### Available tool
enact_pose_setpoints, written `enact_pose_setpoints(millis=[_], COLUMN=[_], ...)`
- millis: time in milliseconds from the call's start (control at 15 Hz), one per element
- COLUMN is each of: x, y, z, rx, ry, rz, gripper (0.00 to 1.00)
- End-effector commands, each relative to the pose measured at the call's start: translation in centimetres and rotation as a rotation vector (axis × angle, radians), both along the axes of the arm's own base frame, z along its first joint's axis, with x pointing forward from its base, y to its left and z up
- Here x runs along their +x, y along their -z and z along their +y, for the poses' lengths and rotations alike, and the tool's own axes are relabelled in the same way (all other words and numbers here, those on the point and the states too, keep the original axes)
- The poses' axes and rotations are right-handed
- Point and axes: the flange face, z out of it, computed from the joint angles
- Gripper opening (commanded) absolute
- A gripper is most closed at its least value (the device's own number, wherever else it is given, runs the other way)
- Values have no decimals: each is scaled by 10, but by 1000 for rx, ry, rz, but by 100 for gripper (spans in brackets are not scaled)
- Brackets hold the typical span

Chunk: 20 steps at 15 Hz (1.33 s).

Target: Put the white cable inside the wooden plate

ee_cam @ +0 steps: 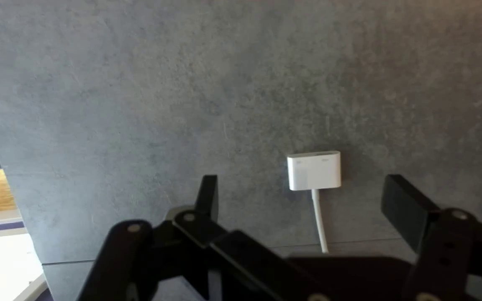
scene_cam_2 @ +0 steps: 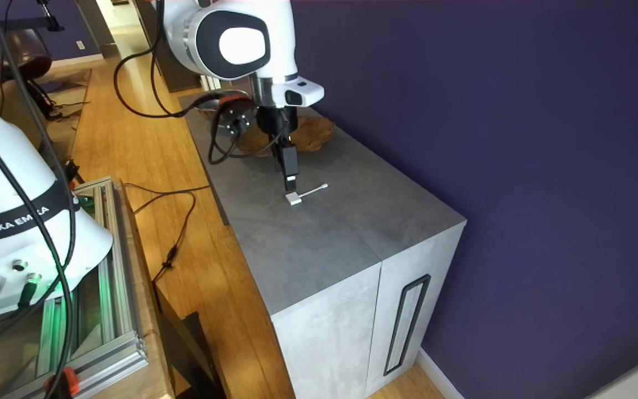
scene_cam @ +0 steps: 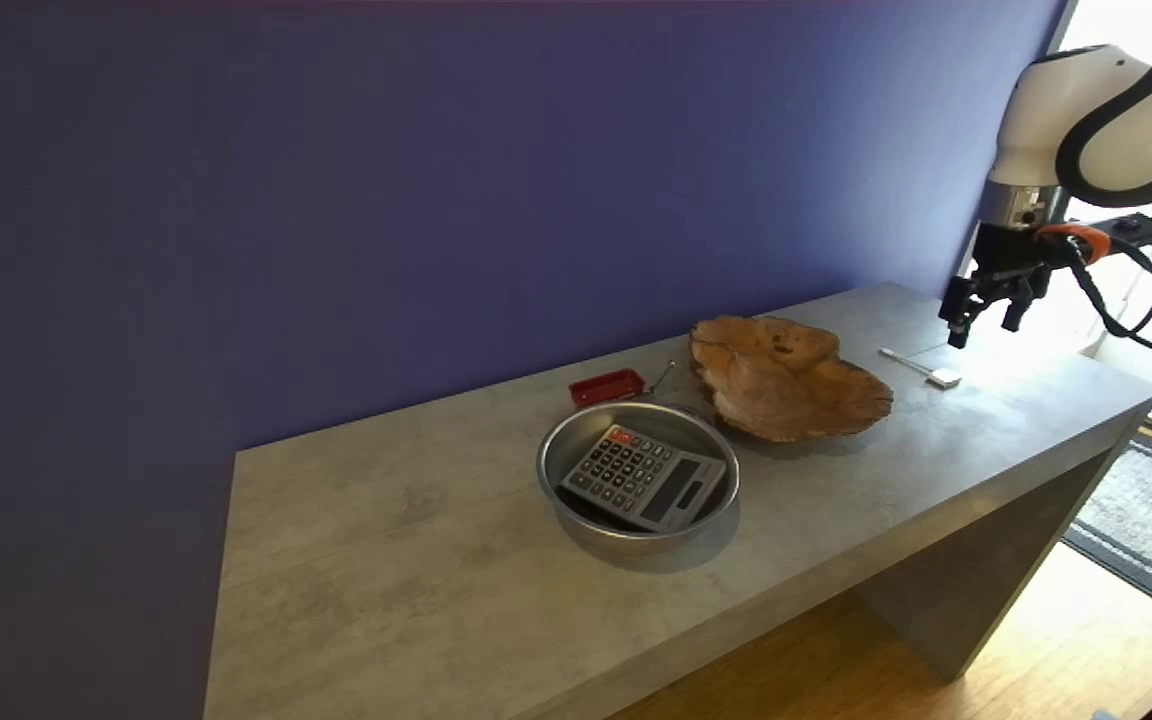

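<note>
Gripper [ee_cam: 301, 196] spread above white cable [ee_cam: 314, 173] (box-ended) — wavy wooden plate [scene_cam: 786, 390], mottled counter [ee_cam: 161, 104]

My gripper [ee_cam: 301, 198] is showing black on its 2 fingers [ee_cam: 406, 211]; my arm [scene_cam_2: 277, 41] is wearing white with black trim. The white cable [ee_cam: 314, 172] is bearing faint grey marks. The wooden plate [scene_cam: 786, 390] is glowing tan-orange with brown patches. The bowl [scene_cam: 563, 455] is gleaming silver, the tray [scene_cam: 608, 387] red; the calculator [scene_cam: 644, 475] is showing grey with dark keys and some orange-red. I am seeing mottled grey on the tabletop [ee_cam: 224, 92], bluish purple on the wall [scene_cam: 436, 200] and, through glare, probably speckled grey on the rug [scene_cam: 1151, 515].
</note>
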Motion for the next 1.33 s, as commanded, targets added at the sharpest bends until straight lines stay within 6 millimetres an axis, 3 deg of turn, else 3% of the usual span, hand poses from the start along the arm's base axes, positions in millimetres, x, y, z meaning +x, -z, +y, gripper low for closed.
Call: enact_pose_setpoints(millis=[0,533,733,1067,1267], x=[6,31,38,45,50], y=[16,39,47,54,54], z=[18,29,27,18,6], rx=[28,5,20,76,129], ry=[14,-16,-37,-75,-80], rz=[-17,-72,-61,-55,-59], gripper=[100,90,81,72,60])
